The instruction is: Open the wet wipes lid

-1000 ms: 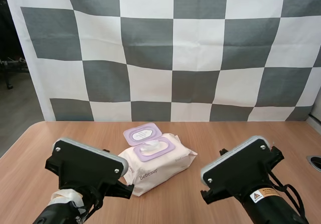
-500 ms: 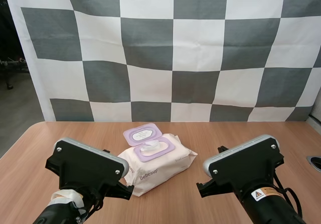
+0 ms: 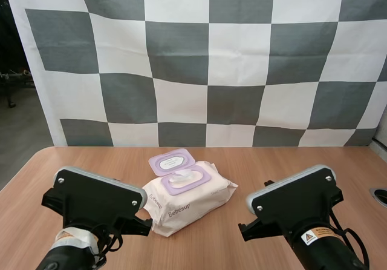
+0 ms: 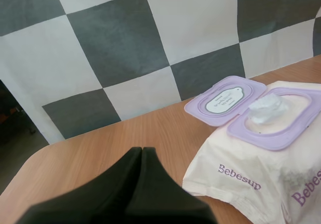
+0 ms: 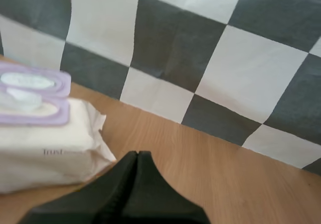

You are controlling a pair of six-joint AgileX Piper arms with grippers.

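— From where you stood, was there anything left to do?

— Not much, I'd say. The pack (image 3: 190, 197) sat about midway between the table's (image 3: 272, 161) left and right edges, and its lid (image 3: 172, 161) was already swung back towards the far edge. A wipe (image 3: 181, 177) poked up through the opening. I judged the job as good as done, with only the clearing off left.

— So how should that have gone?

— Gently. The pack was soft and light, so a knock on its near corner could have slid it or tipped the lid shut. I'd have had both arms draw up and back towards the near edge, fingers kept together, nothing dragged across the wrapper.

— And the jaws?

— Pressed together on both, each one a single dark wedge holding nothing. The left gripper (image 4: 142, 156) pointed along the table with the pack's near left corner just beside its tip, off to its right. I saw a gap there, though how much clearance it had I couldn't quite tell. The right gripper (image 5: 137, 156) had the pack off to its left, a little farther away, with bare wood ahead of its tip.

— Lid flat on the table?

— No, it looked raised off it.
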